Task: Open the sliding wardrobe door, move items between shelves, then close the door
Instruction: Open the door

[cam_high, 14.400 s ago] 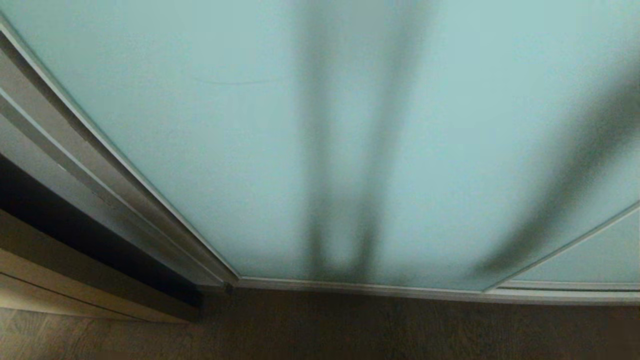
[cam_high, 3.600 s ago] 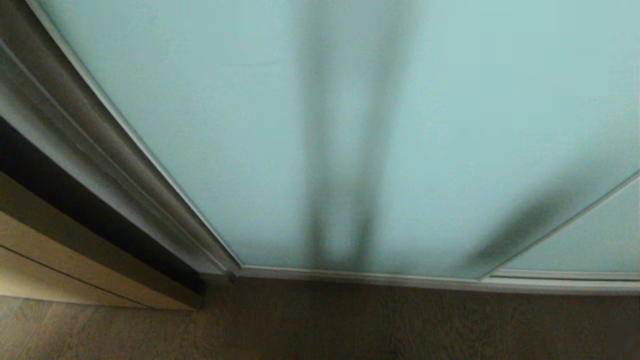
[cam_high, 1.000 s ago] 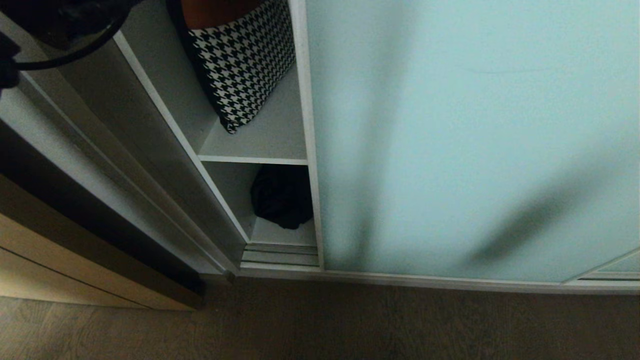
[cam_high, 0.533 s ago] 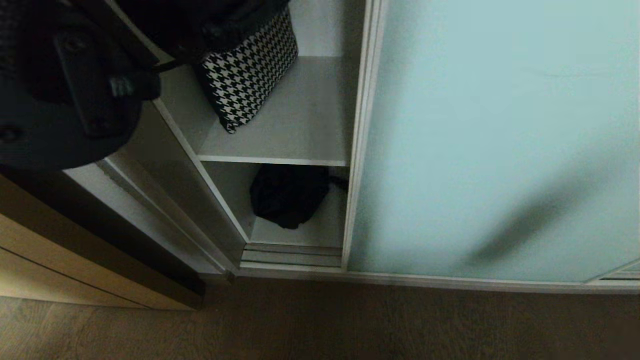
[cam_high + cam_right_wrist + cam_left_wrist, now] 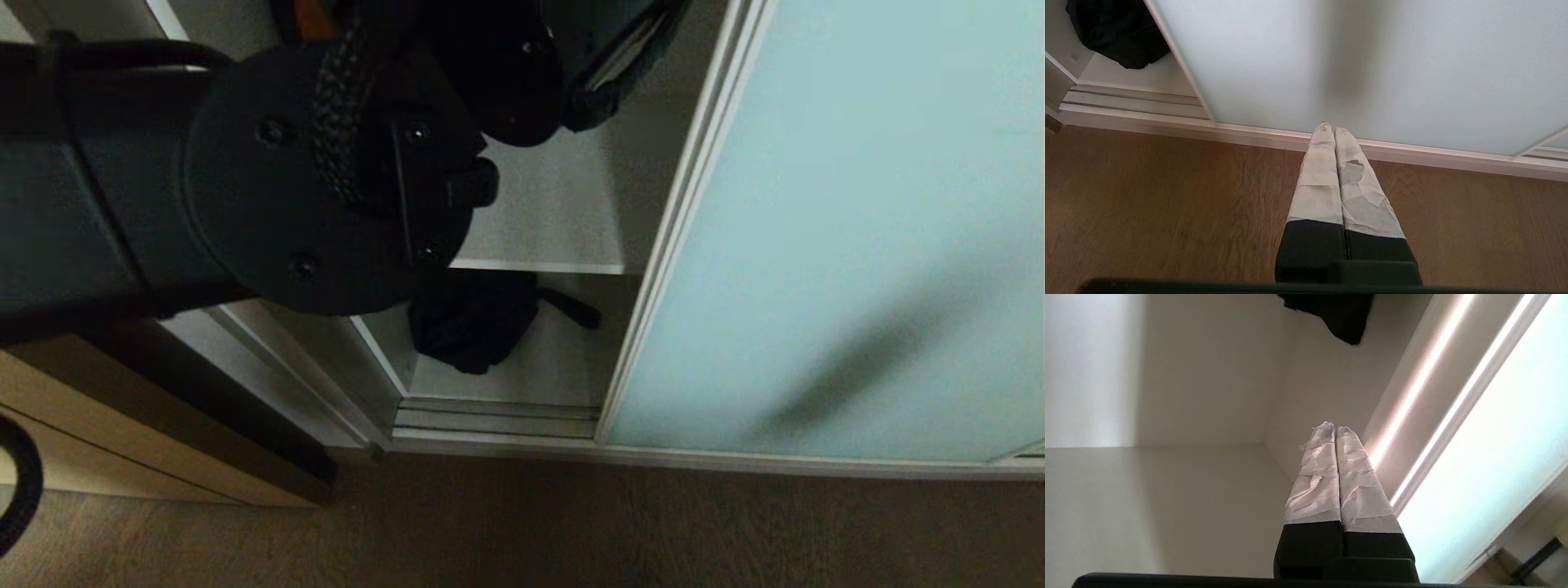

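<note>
Tall frosted aqua-green glass sliding wardrobe door (image 5: 857,245) in thin silver frame: slid part-way right, opening step judged mostly done. Flat white-grey laminate shelves (image 5: 563,220) exposed; nothing moved yet. Crumpled black cloth bundle (image 5: 469,322) lying on the wardrobe bottom below the shelf, just behind ribbed silver floor track (image 5: 498,416). Left pincer (image 5: 1335,430) inside the opening beside the door's frame, taped fingers pressed together, empty. Right pincer (image 5: 1330,128) parked low over brown wood floor (image 5: 1167,196), likewise pressed together, empty. Transfer and closing remain.

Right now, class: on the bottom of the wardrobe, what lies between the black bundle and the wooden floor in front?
The ribbed silver floor track runs between the black bundle and the wooden floor, shown in the head view.
</note>
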Available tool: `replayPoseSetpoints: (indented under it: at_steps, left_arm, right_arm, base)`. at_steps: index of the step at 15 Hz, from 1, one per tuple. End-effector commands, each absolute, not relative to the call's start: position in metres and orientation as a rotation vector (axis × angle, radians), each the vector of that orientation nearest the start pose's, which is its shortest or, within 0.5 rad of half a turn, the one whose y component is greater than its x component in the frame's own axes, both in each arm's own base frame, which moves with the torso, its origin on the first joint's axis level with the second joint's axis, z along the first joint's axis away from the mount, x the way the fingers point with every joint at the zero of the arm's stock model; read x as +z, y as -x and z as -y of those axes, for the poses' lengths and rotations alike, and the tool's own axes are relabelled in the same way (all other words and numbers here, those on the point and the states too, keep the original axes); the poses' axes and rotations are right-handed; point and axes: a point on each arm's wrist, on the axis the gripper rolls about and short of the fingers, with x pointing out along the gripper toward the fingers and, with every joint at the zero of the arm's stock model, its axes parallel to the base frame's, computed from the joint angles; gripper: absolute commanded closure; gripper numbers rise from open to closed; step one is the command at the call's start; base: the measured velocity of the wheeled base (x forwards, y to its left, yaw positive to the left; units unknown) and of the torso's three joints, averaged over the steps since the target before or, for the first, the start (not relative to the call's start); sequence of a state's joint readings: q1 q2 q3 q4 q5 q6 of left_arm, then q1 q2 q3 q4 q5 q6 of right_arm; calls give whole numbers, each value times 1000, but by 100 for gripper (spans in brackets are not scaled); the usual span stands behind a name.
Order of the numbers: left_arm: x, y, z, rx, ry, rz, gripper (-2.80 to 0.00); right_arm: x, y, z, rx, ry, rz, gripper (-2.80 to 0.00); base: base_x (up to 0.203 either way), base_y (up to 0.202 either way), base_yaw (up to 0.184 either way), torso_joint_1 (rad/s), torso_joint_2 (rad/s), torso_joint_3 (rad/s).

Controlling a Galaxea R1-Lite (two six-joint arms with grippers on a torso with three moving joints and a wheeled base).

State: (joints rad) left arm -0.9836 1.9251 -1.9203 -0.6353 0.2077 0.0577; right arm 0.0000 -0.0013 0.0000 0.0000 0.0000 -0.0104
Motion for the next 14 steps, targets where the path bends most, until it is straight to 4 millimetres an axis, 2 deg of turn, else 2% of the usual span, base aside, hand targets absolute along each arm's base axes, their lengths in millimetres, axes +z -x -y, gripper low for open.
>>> replayPoseSetpoints:
  at_steps: [1,4,9,12,14]
  left_arm:
    - [417,-205,299,-723,318,561,0]
    - [441,-193,268,-629,366,596,0]
    - [462,-202,194,-402,272,593,0]
    - [470,-181,139,-305,196,534,0]
    - [468,-158,99,-222,148,495,0]
  right_arm:
    - [75,23,0,0,11,1,0]
    - [75,23,0,0,11,0,0]
    - [75,23,0,0,11,0,0]
    - [75,23,0,0,11,1,0]
    - [75,23,0,0,11,1,0]
  base:
    - [0,0,0,0,0,0]
    - [0,0,0,0,0,0]
    - [0,0,0,0,0,0]
    - [0,0,0,0,0,0]
    - [0,0,0,0,0,0]
